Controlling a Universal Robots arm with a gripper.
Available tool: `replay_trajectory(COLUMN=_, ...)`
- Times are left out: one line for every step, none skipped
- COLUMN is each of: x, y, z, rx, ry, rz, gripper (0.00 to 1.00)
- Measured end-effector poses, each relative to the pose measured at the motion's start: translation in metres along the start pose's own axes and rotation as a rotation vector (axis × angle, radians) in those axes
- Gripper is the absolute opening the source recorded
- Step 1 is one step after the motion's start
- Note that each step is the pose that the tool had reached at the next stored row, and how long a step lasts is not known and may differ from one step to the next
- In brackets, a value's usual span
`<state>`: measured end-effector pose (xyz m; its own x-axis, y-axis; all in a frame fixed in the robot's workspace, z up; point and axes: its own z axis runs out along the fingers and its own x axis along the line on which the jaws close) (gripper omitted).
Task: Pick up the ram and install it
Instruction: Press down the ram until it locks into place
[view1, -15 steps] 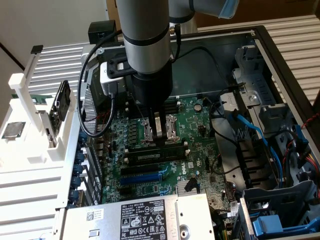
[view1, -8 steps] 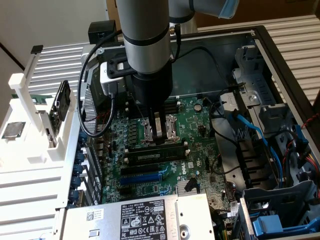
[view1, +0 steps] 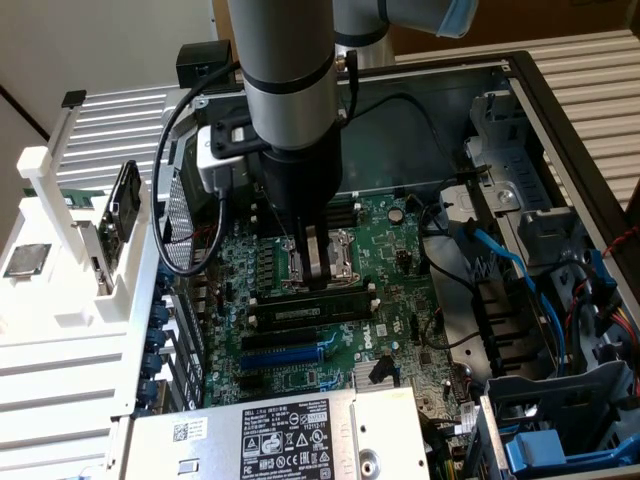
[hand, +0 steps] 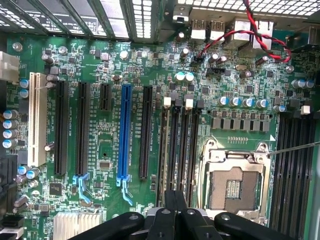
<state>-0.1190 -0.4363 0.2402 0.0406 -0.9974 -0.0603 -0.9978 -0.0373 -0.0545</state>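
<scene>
Green board: the ram (view1: 310, 301) was a long, thin dark-green stick carrying a row of black chips.
Ram position: it sat on edge in a memory slot of the motherboard (view1: 400, 250), between white end latches, just beside the processor socket (view1: 322, 262).
Ram neighbours: black slots lay alongside it, and the blue expansion slot (view1: 285, 355) lay a little further off, parallel to it.
Pincer: the pincer (view1: 317, 280) stood upright directly over the middle of the ram, its tip at or just above the stick's top edge.
Pincer state: I could not tell whether it was clenched or released, nor whether it truly touched the ram.
Writing: the grey power supply box (view1: 200, 440) bore a black label (view1: 290, 435) with white print and marks, and a small white barcode sticker (view1: 185, 432); none of the text could be read.
Ram label: no label on the stick could be made out.
Wrist view: the four memory slots (hand: 177, 150) ran side by side next to the open socket, but the ram could not be singled out among them.
Cut off: the arm (view1: 290, 60) ran out of the exterior view's top edge and hid part of the case's rear wall.
Hidden: the pincer's black body covered the near ends of the memory slots in the wrist view.
</scene>
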Motion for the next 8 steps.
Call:
replay_trajectory(x=0.0001, y=0.0001, z=0.0005, rx=0.0, ry=0.0, rz=0.0, gripper=0.1)
replay_trajectory(x=0.0003, y=0.0002, z=0.001, rx=-0.0001, ry=0.0002, rz=0.0, gripper=0.1)
replay_trajectory(x=0.0004, y=0.0003, z=0.0016, rx=0.0, ry=0.0001, rz=0.0, gripper=0.1)
replay_trajectory(x=0.0005, y=0.0003, z=0.0024, rx=0.0001, ry=-0.0001, rz=0.0, gripper=0.1)
replay_trajectory(x=0.0006, y=0.0003, z=0.0029, rx=0.0, ry=0.0, rz=0.0, gripper=0.1)
replay_trajectory(x=0.0014, y=0.0003, z=0.0032, rx=-0.0001, ry=0.0001, rz=0.0, gripper=0.1)
replay_trajectory(x=0.002, y=0.0003, z=0.0032, rx=-0.0001, ry=0.0, rz=0.0, gripper=0.1)
replay_trajectory(x=0.0031, y=0.0004, z=0.0032, rx=-0.0001, ry=0.0001, rz=0.0, gripper=0.1)
